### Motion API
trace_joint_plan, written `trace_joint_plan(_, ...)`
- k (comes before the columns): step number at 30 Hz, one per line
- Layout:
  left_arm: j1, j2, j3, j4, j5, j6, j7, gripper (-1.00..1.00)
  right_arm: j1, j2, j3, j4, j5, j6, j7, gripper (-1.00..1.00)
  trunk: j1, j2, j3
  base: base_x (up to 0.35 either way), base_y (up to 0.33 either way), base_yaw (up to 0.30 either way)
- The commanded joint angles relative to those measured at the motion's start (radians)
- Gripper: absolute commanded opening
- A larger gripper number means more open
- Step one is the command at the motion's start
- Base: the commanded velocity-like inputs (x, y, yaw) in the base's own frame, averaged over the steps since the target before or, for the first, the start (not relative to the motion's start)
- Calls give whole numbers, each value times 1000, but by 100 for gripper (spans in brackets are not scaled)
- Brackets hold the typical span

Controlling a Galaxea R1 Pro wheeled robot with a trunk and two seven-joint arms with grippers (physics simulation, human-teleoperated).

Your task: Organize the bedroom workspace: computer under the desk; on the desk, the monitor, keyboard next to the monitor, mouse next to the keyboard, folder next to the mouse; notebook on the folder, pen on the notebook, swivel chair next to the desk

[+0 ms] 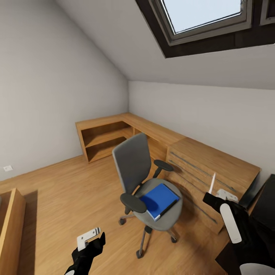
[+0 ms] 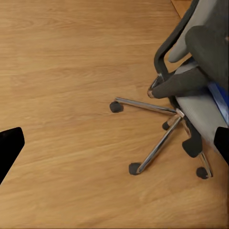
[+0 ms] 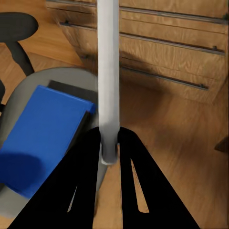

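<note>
Bright blue against grey cloth, the folder (image 1: 159, 199) lies flat on the seat of the swivel chair (image 1: 147, 183), its dark spine edge toward the seat's front rim; nothing else rests on the seat. The chair stands on the wooden floor (image 1: 68, 191) just in front of a light wooden drawer cabinet (image 1: 212, 168), its back turned toward the low wooden shelf unit (image 1: 103, 139) that runs along the far wall into the corner. On the side of the chair away from the cabinet the floor lies open, with wide room around the chrome five-star base (image 2: 157, 138).

The right tool (image 3: 110, 155) hangs beside the chair on the cabinet side, near the seat's edge — its two black fingers (image 3: 133, 167) clenched on the lower end of the pen (image 3: 108, 71), which stands up as a slim pale stick in front of the drawer fronts. The left tool (image 1: 88, 236) hovers high over the floor on the chair's open side, clear of the wheels; its fingers are spread wide apart, grasping nothing.
</note>
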Motion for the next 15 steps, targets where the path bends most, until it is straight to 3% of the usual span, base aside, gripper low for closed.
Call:
trace_joint_plan(1, 0, 1, -2, -2, 5, 3, 7, 100, -1, 0, 0, -1, -13, 2, -6, -100, -4, 6, 2, 0, 0, -262)
trace_joint_plan(15, 0, 1, -5, 3, 5, 3, 7, 100, 0, 0, -28, -1, -14, 3, -5, -100, -57, 104, 46, 0, 0, -264)
